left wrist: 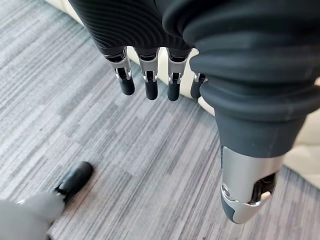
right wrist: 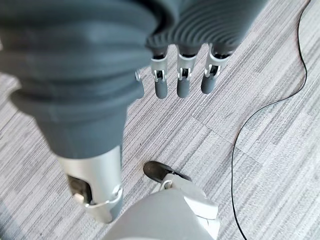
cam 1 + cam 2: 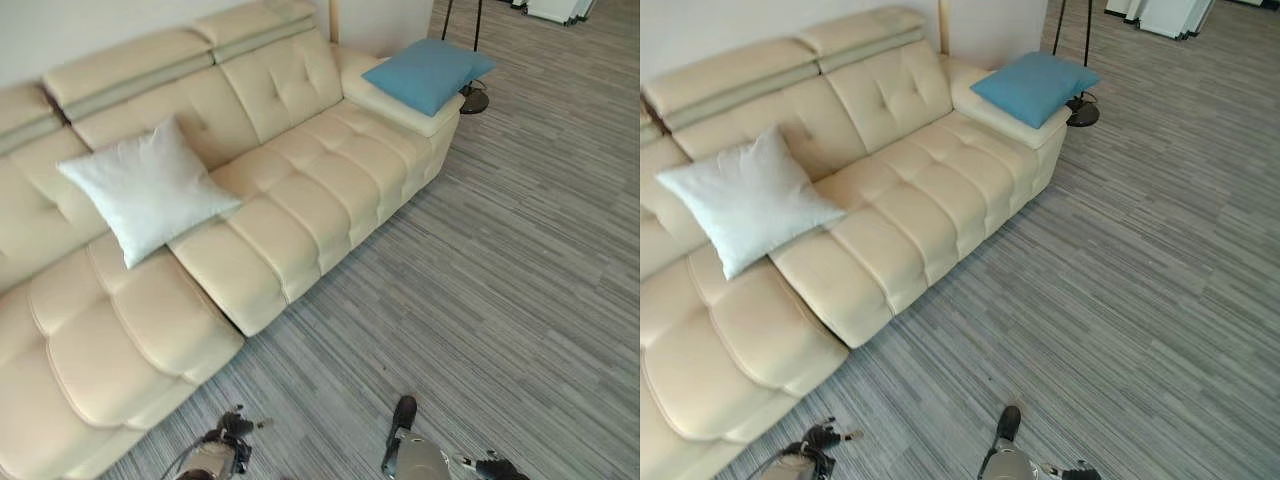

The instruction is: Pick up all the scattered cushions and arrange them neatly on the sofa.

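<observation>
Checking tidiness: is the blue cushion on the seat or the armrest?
On the armrest: the blue cushion lies flat atop the sofa end arm.

Sofa (image 3: 300,190) left end cut off

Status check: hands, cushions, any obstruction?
Left hand and right hand open, empty. White cushion on sofa seat, blue cushion on armrest. Nothing blocking.

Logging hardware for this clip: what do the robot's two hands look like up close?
Both match. The left hand has a dark ribbed cover over its back and wrist, a row of silver fingers ending in dark rounded tips, and a thicker silver thumb with a dark tip set apart. The right hand has the same cover, fingers and thumb.
</observation>
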You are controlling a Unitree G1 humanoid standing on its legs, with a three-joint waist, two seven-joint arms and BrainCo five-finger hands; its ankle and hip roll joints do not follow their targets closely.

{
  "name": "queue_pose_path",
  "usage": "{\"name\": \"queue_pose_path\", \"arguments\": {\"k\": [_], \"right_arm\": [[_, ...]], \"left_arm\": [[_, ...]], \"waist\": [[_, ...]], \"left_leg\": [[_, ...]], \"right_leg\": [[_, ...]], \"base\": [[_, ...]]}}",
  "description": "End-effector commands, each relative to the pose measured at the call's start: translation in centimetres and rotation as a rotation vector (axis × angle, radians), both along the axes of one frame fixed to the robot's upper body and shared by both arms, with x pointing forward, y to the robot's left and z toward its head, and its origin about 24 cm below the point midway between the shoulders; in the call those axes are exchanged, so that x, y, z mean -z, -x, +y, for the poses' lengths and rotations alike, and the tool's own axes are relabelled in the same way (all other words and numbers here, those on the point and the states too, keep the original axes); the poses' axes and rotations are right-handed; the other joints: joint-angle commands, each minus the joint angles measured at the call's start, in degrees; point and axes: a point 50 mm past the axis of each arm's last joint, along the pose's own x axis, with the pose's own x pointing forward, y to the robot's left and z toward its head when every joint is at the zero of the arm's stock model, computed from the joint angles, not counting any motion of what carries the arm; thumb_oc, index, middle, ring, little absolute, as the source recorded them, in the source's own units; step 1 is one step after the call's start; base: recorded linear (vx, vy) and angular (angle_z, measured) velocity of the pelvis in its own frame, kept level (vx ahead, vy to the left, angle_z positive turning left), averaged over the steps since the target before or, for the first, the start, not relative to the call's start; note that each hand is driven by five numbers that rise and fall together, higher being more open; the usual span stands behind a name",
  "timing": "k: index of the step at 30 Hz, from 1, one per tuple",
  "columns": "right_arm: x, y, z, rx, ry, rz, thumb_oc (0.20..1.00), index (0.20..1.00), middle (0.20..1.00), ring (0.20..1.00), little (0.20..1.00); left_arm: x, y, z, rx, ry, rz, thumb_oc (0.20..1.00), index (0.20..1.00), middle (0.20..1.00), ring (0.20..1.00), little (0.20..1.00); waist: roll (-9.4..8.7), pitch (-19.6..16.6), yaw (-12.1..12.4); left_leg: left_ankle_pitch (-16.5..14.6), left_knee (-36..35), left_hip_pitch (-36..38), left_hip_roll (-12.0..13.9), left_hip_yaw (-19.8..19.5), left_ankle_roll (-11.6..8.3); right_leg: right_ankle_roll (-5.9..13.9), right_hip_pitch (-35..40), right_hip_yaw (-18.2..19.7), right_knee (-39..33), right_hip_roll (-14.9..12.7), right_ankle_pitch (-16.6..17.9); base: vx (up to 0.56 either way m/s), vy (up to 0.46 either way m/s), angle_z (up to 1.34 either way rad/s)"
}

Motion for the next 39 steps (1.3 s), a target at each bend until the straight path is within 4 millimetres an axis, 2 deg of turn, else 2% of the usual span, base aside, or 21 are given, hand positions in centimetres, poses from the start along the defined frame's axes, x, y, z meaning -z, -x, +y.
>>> {"name": "queue_pose_path", "arguments": {"k": [1,4,5,7,8,9,11,13,14,16,21,23,25,27,29,30,32,34,35,36,39], "right_arm": [[-0.4,-2.7,0.7,0.006,-0.013,-0.067,1.0,1.0,1.0,1.0,1.0],[-0.4,-2.5,0.4,0.018,-0.013,-0.065,1.0,1.0,1.0,1.0,1.0],[-0.6,-2.8,0.1,0.012,-0.002,-0.076,1.0,1.0,1.0,1.0,1.0],[-0.9,-3.5,-0.1,0.0,0.009,-0.097,1.0,1.0,1.0,1.0,1.0],[-1.1,-4.0,-0.3,-0.012,0.013,-0.11,1.0,1.0,1.0,1.0,1.0],[-1.1,-4.0,-0.3,-0.012,0.013,-0.11,1.0,1.0,1.0,1.0,1.0],[-1.2,-4.5,-0.1,-0.041,0.018,-0.122,1.0,1.0,1.0,1.0,1.0],[-1.3,-4.6,-0.1,-0.058,0.024,-0.125,1.0,1.0,1.0,1.0,1.0],[-1.3,-4.8,-0.1,-0.072,0.028,-0.125,1.0,1.0,1.0,1.0,1.0],[-1.4,-4.8,-0.2,-0.079,0.036,-0.124,1.0,1.0,1.0,1.0,1.0],[-1.2,-4.7,0.0,-0.091,0.034,-0.107,1.0,1.0,1.0,1.0,1.0],[-1.1,-4.9,0.4,-0.101,0.021,-0.106,1.0,1.0,1.0,1.0,1.0],[-1.0,-4.9,0.7,-0.115,0.007,-0.101,1.0,1.0,1.0,1.0,1.0],[-1.0,-5.0,1.0,-0.124,-0.012,-0.101,1.0,1.0,1.0,1.0,1.0],[-1.1,-5.3,1.0,-0.123,-0.017,-0.113,1.0,1.0,1.0,1.0,1.0],[-1.2,-5.5,1.0,-0.123,-0.016,-0.122,1.0,1.0,1.0,1.0,1.0],[-1.2,-5.5,1.2,-0.124,-0.014,-0.129,1.0,1.0,1.0,1.0,1.0],[-1.3,-5.9,1.3,-0.133,-0.013,-0.141,1.0,1.0,1.0,1.0,1.0],[-1.3,-6.0,1.3,-0.135,-0.011,-0.142,1.0,1.0,1.0,1.0,1.0],[-1.4,-6.2,1.2,-0.136,-0.005,-0.142,1.0,1.0,1.0,1.0,1.0],[-1.4,-6.2,1.2,-0.138,-0.001,-0.134,1.0,1.0,1.0,1.0,1.0]], "left_arm": [[-0.9,-1.5,1.6,0.05,-0.057,-0.048,1.0,1.0,1.0,1.0,1.0],[-0.8,-1.6,1.0,0.053,-0.034,-0.057,1.0,1.0,1.0,1.0,1.0],[-0.9,-1.9,0.8,0.052,-0.021,-0.075,1.0,1.0,1.0,1.0,1.0],[-0.9,-1.8,0.5,0.037,-0.007,-0.08,1.0,1.0,1.0,1.0,1.0],[-0.7,-1.3,0.3,0.025,0.007,-0.07,1.0,1.0,1.0,1.0,1.0],[-0.7,-1.3,0.3,0.025,0.007,-0.07,1.0,1.0,1.0,1.0,1.0],[-0.4,-0.7,-0.1,0.013,0.021,-0.054,1.0,1.0,1.0,1.0,1.0],[-0.3,-0.4,0.0,0.002,0.024,-0.049,1.0,1.0,1.0,1.0,1.0],[-0.2,-0.3,0.0,-0.008,0.029,-0.045,1.0,1.0,1.0,1.0,1.0],[-0.1,0.0,0.1,-0.018,0.023,-0.035,1.0,1.0,1.0,1.0,1.0],[0.4,1.5,0.5,-0.062,0.019,0.009,1.0,1.0,1.0,1.0,1.0],[0.4,2.0,1.0,-0.065,0.002,0.028,1.0,1.0,1.0,1.0,1.0],[0.4,2.0,1.4,-0.055,-0.008,0.032,1.0,1.0,1.0,1.0,1.0],[0.1,1.5,2.1,-0.07,-0.018,0.013,1.0,1.0,1.0,1.0,1.0],[-0.2,0.8,2.4,-0.073,-0.023,-0.01,1.0,1.0,1.0,1.0,1.0],[-0.4,0.4,2.5,-0.067,-0.028,-0.024,1.0,1.0,1.0,1.0,1.0],[-0.5,0.1,2.4,-0.063,-0.026,-0.033,1.0,1.0,1.0,1.0,1.0],[-0.6,-0.3,2.2,-0.05,-0.025,-0.044,1.0,1.0,1.0,1.0,1.0],[-0.7,-0.5,2.2,-0.049,-0.024,-0.049,1.0,1.0,1.0,1.0,1.0],[-0.7,-0.7,2.2,-0.042,-0.027,-0.056,1.0,1.0,1.0,1.0,1.0],[-0.9,-1.1,2.2,-0.033,-0.038,-0.067,1.0,1.0,1.0,1.0,1.0]], "waist": [[-2.71,1.19,0.03],[-1.21,1.03,-1.27],[-1.17,1.68,-0.78],[-1.64,2.25,-0.27],[-2.64,2.91,0.89],[-2.6,2.91,0.92],[-3.3,3.86,3.49],[-2.95,4.27,4.87],[-2.05,4.63,6.18],[-0.89,5.36,7.46],[-0.11,5.68,9.91],[-1.18,3.89,10.04],[-2.32,3.04,10.36],[-3.3,2.75,10.54],[-3.31,3.45,9.86],[-2.56,3.95,9.36],[-1.73,4.68,8.87],[-1.34,5.24,8.15],[-1.57,5.6,7.84],[-2.24,6.33,7.06],[-2.32,6.96,5.63]], "left_leg": [[-5.21,1.91,-2.55,-3.55,-7.34,-1.03],[-4.52,10.6,-3.98,0.89,-6.35,-3.5],[-0.88,19.37,-6.69,3.17,-8.81,-3.69],[3.11,25.07,-9.31,2.56,-12.39,-3.14],[1.0,28.97,-14.44,-1.13,-18.41,-1.1],[0.92,29.07,-14.47,-1.08,-18.39,-1.09],[-3.94,21.63,-19.04,-8.02,-25.1,1.3],[-2.06,16.88,-20.58,-10.57,-29.68,0.97],[1.63,10.86,-21.58,-11.74,-33.94,0.46],[7.13,5.51,-24.27,-11.54,-36.45,0.19],[11.15,1.23,-26.32,-11.92,-36.03,0.33],[10.09,2.69,-25.37,-12.36,-34.84,1.31],[8.2,4.77,-25.33,-12.72,-33.64,2.52],[4.86,7.19,-24.22,-12.86,-31.75,4.61],[3.43,7.68,-22.55,-12.9,-30.81,5.79],[2.11,7.69,-20.41,-12.8,-29.84,6.59],[0.93,6.87,-17.69,-12.26,-29.31,6.91],[-0.92,5.98,-15.03,-11.63,-28.62,6.2],[-1.48,5.82,-14.2,-11.74,-28.53,5.95],[-2.67,5.04,-11.95,-11.92,-28.64,5.17],[-3.81,3.45,-8.78,-11.11,-29.04,3.57]], "right_leg": [[6.85,0.64,3.37,-0.49,-3.18,-3.54],[3.82,1.82,4.71,0.39,-0.76,-7.56],[1.8,3.82,6.42,-0.5,1.46,-9.32],[-0.46,4.68,7.66,-0.86,2.71,-10.04],[-1.15,5.79,11.63,-0.62,3.61,-11.86],[-1.14,5.76,11.66,-0.58,3.64,-11.89],[-0.26,7.27,17.58,-0.73,4.84,-12.94],[0.0,8.07,19.76,-0.95,6.11,-13.34],[0.05,9.43,21.87,-1.26,7.55,-14.11],[-0.34,11.08,24.02,-1.25,9.19,-15.33],[-0.54,16.19,29.9,-2.27,11.04,-18.32],[0.21,17.95,30.55,-2.16,9.24,-19.68],[1.02,17.55,30.99,1.0,8.14,-20.46],[3.31,13.5,30.16,11.6,7.14,-19.65],[5.41,8.83,29.07,20.3,6.16,-15.19],[6.27,5.33,26.37,27.36,4.6,-11.67],[5.29,1.61,22.76,29.94,2.45,-11.09],[3.67,-1.15,17.14,21.79,0.1,-13.53],[3.86,-1.53,16.12,18.24,-0.46,-12.75],[4.83,-2.69,15.14,8.65,-1.15,-8.92],[6.91,-5.43,14.25,-1.95,-1.66,-4.17]], "base": [[0.24,-0.281,-0.52],[0.23,-0.31,-0.19],[0.26,-0.351,-0.28],[0.23,-0.291,-0.97],[0.18,-0.171,-1.28],[0.31,-0.11,-1.25],[0.29,0.003,-0.98],[0.26,0.004,-1.21],[0.3,-0.006,-0.97],[0.32,0.03,-0.55],[0.32,0.105,-0.73],[0.41,0.179,-0.98],[0.38,0.14,-0.72],[0.34,0.124,-0.43],[0.18,0.076,-0.32],[0.2,0.094,-0.08],[0.22,0.058,0.04],[0.32,-0.075,0.06],[0.4,-0.223,-0.2],[0.35,-0.229,-0.19],[0.41,-0.255,0.07]]}}
